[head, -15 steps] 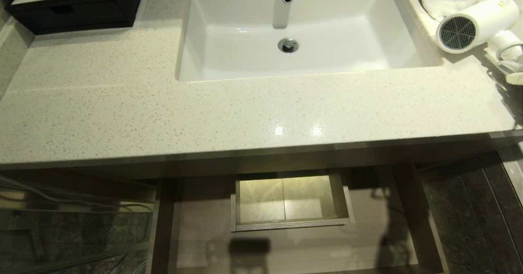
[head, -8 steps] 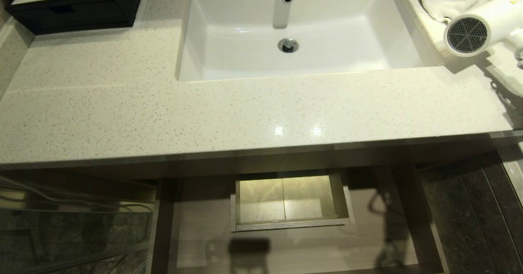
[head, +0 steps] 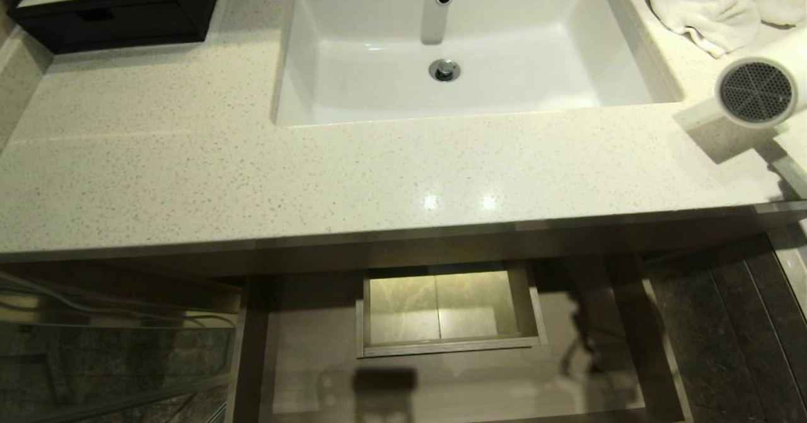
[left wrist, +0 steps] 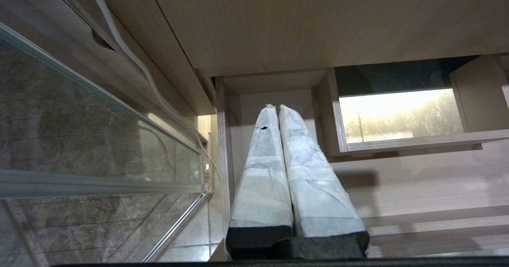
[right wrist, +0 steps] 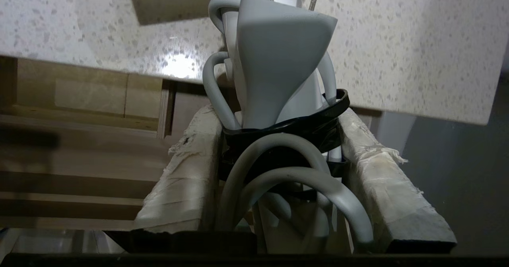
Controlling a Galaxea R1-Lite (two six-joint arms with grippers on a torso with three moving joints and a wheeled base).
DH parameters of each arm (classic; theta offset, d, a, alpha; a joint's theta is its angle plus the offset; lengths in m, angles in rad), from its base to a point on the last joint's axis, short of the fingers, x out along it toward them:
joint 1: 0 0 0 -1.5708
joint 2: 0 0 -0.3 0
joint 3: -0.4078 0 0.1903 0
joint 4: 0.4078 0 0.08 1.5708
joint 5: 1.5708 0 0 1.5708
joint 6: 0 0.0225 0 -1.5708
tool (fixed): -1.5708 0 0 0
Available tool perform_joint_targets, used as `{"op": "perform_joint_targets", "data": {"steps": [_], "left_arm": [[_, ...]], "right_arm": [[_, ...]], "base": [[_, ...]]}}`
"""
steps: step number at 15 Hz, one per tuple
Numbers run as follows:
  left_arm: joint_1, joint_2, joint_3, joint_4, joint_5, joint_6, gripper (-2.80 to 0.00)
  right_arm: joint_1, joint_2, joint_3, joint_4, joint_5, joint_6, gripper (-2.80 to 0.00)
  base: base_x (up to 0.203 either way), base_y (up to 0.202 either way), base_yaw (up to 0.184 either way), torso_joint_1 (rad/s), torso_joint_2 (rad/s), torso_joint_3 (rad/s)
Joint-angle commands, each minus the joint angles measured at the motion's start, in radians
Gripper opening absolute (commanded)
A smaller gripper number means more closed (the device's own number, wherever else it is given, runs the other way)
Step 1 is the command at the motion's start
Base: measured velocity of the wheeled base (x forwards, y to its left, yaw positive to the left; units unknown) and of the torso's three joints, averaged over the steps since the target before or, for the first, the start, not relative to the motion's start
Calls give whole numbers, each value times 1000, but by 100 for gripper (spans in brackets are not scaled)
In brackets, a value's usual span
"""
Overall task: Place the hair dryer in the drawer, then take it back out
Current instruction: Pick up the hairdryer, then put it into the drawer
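**Hair dryer held over the counter's right edge, drawer standing open below**

The white plastic hair dryer (head: 766,82), its short round barrel showing a grey honeycomb rear grille, is hanging at the right edge of the speckled pale stone counter (head: 315,171), raised clear of the surface and throwing a shadow just beside it; the right gripper (right wrist: 278,159) is grasping it, its two tape-wrapped fingers (right wrist: 187,171) pressing on either side of the white handle with the coiled grey cord and a black strap bunched between them; the gripper itself is lying outside the head view. The crumpled white towel (head: 706,4) is sitting at the counter's back right corner, near the dryer but apart from it; the white rectangular sink (head: 466,45) is occupying the counter's back middle, and a black box (head: 113,13) is resting at the back left corner. Beneath the counter's front edge the wide, shallow, light-brown wood-grain drawer (head: 302,372) is standing pulled out, its central rectangular cut-out box (head: 447,309) showing. The left gripper (left wrist: 277,110) is hanging low over the drawer's left end, its white-wrapped fingers clenched together and gripping nothing.
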Motion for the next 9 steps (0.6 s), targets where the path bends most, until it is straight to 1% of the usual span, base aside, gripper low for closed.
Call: {"op": "perform_joint_targets", "data": {"steps": [1,3,5,9], "left_arm": [[0,0,1,0,-1,0,-280],[-1,0,2,0,-1,-1,-280],[-1,0,0,0,-1,1,-280],[-1,0,0,0,-1,0,-280]], "right_arm": [[0,-150,87,31,-37,-2,-280],[1,-214,150,47,-63,-2,-280],[3,-248,184,54,-67,-7,-280],[3,-239,185,42,-67,-7,-280]], "base": [[0,0,0,0,0,0],[0,0,0,0,0,0],[0,0,0,0,0,0],[0,0,0,0,0,0]]}}
